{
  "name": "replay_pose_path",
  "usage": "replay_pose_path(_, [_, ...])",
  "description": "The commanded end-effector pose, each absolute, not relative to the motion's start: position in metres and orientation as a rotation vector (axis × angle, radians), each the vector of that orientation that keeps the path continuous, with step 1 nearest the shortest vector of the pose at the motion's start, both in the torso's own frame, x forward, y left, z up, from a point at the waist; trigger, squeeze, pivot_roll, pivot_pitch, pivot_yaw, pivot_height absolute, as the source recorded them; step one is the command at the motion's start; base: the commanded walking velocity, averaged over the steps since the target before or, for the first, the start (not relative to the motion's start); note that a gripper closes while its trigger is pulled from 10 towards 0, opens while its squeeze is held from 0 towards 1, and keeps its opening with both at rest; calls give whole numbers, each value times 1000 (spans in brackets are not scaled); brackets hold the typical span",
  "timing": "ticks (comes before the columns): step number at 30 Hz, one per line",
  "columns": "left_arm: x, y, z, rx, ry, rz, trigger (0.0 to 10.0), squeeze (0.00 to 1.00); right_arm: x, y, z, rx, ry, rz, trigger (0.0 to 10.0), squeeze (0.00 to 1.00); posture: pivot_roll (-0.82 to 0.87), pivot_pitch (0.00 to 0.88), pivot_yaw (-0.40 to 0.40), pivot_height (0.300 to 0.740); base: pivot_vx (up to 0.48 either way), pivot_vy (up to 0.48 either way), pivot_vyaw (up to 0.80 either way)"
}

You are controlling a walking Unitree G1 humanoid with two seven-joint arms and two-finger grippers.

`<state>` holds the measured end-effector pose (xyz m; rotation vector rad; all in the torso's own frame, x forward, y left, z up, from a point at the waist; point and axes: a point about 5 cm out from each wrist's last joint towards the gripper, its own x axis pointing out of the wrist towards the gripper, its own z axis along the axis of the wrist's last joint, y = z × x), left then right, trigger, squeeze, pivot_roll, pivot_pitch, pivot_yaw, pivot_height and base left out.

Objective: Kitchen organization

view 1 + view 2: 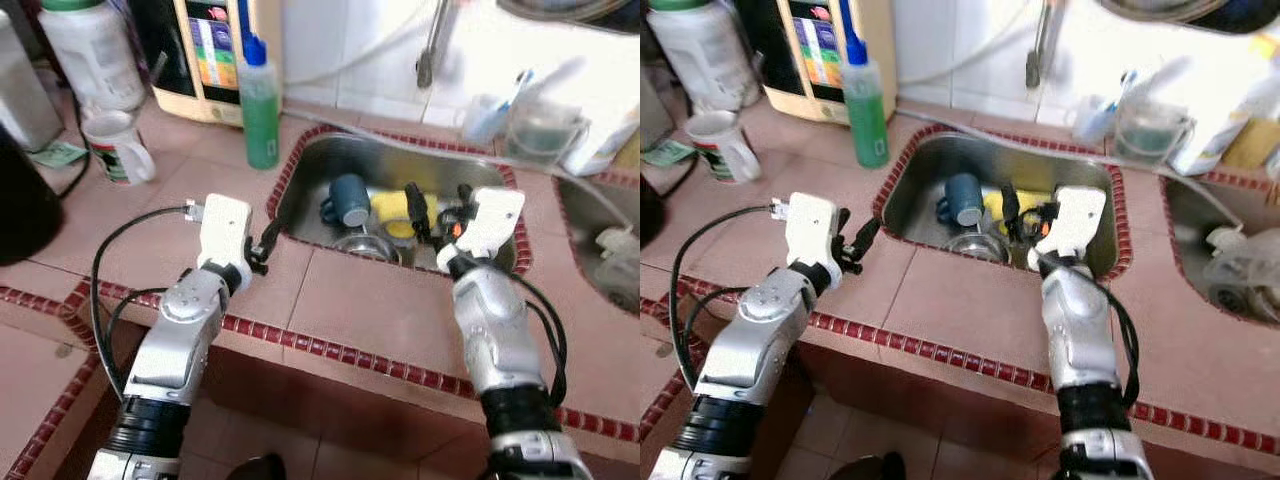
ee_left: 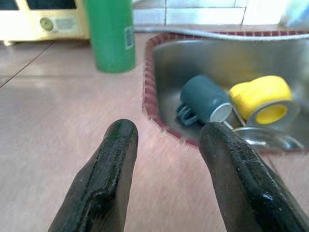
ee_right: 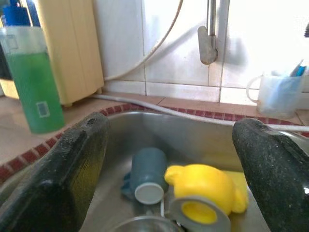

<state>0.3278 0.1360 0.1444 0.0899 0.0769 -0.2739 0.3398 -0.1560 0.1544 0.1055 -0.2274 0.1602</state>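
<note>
Hovering wide open and empty over the sink (image 1: pixel 300 205), right end effector (image 1: pixel 437 212) looks lined up for the yellow cup (image 3: pixel 203 191) just below.

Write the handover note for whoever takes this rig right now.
Left tool: open, holding nothing, over the counter beside the sink's left rim.
Right tool: open, holding nothing, over the sink.
In the sink: blue mug on its side, yellow cup on its side next to it, a metal piece in front of them.
On the counter: green bottle, white mug.
Done: nothing lifted out yet.
Left: probably clear the sink, starting with the mug or cup.
</note>
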Motion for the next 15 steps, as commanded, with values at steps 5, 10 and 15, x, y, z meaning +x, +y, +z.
replay_pose_path(5, [322,138,123,24,96,-310,10000,0,329,-155,138,32,-212,166,10000,1000,65,0,-20,740,0,0,0])
replay_pose_path(10, [317,139,107,68,103,-323,10000,0,322,-155,120,2,-164,159,10000,255,67,0,-14,740,0,0,0])
replay_pose_path(15, [315,139,105,50,101,-340,10000,0,320,-155,116,-3,-159,157,10000,0,70,0,-13,740,0,0,0])
